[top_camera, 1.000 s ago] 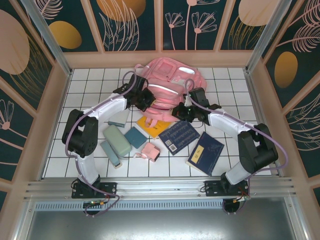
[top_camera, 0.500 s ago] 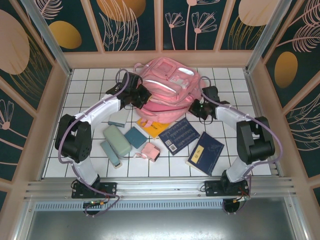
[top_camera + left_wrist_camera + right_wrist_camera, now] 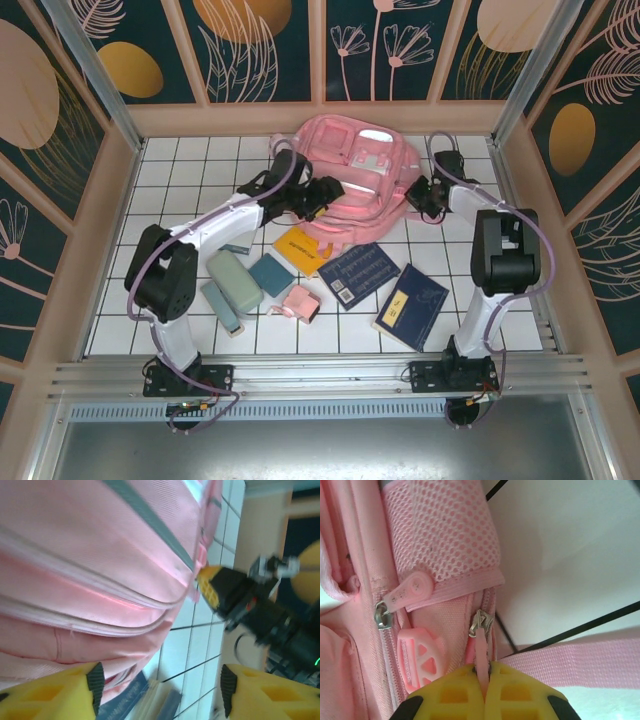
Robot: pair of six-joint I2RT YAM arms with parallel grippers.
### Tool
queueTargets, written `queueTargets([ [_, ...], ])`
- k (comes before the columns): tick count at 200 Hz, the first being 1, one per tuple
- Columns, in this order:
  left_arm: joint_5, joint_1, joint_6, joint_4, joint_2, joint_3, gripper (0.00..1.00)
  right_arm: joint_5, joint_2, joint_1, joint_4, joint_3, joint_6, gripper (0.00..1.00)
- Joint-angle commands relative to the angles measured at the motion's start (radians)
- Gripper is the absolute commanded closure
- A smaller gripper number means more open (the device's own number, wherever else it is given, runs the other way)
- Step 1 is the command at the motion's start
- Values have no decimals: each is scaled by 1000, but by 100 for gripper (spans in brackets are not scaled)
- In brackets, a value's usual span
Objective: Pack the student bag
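Well, the student bag (image 3: 350,185) lies at the far middle of the tabletop (image 3: 180,170). It is soft, floppy pink cloth with a netted side pocket (image 3: 445,535), so I think it will sag. My right tool (image 3: 485,672) pinches its thin zip pull (image 3: 481,647), a good spot to hold. My left tool (image 3: 160,685) gapes wide beside it, empty.
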Motion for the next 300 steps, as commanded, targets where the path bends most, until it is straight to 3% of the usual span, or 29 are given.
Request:
queueTargets([
  [1,-1,-6,410,-67,-51,116,27,26,35,-71,-50,35,-20,100],
  [20,-62,-5,693,-117,-111,147,14,34,56,-105,-71,69,-42,100],
  [44,-220,-7,960,-89,-140,117,13,26,79,-131,-91,115,-84,100],
  [52,-234,-10,1059,-50,-158,78,12,21,85,-135,-98,129,-103,95],
  [73,-312,-23,1212,15,-116,36,9,36,84,-129,-127,150,-126,56],
  [91,-317,-25,1270,-21,-32,112,9,72,39,-117,-124,117,-118,31],
  [97,-306,-25,1295,-31,-9,135,9,95,19,-112,-127,105,-112,28],
  [131,-249,-45,1534,-104,97,219,9,189,-131,-101,-105,7,-45,26],
  [150,-291,-75,1707,-178,176,267,8,171,-215,-95,-59,-80,-22,27],
  [194,-74,-75,1846,-210,130,228,9,179,-367,-69,-39,-233,-40,28],
  [216,-34,-84,1880,-249,109,229,8,164,-429,-64,-20,-299,-44,28],
  [265,-189,-109,1950,-284,205,271,14,93,-483,-49,6,-363,-45,29],
  [300,-305,-121,1926,-143,240,231,20,50,-498,-46,46,-411,-36,30],
])
